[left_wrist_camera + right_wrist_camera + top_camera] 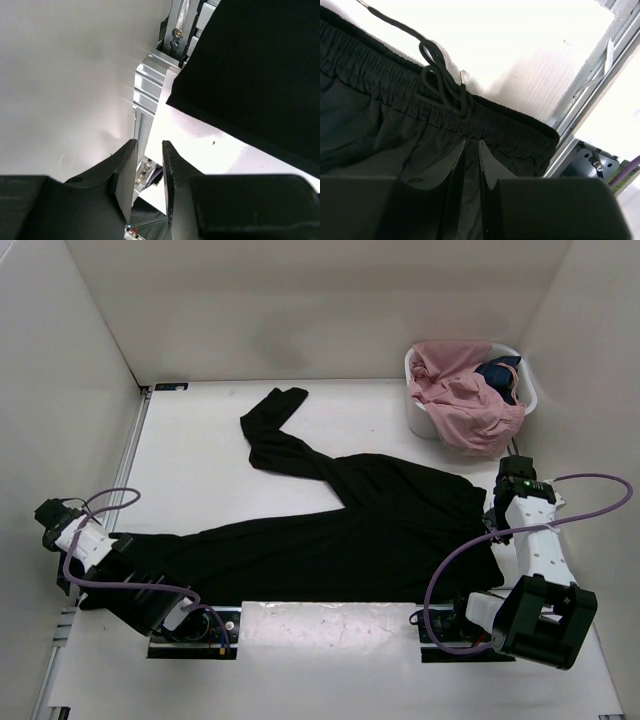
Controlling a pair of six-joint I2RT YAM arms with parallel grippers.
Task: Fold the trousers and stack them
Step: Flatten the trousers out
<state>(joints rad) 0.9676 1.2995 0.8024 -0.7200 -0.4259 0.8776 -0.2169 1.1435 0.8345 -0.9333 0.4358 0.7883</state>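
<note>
The trousers (340, 530) lie spread unfolded across the surface (200, 450), so folding seems barely begun: the right tool (470, 150) looks nearly closed over the waistband, perhaps pinching it, and the left tool (149, 165), partly open, holds nothing beside the leg's end.

A robot test cell in a lab, not a home; a bare white table (300, 440) is boxed in by plain white walls (300, 300); aluminium rails (135, 455) edge it; two arms are bolted on; cables (450, 580) trail.
</note>
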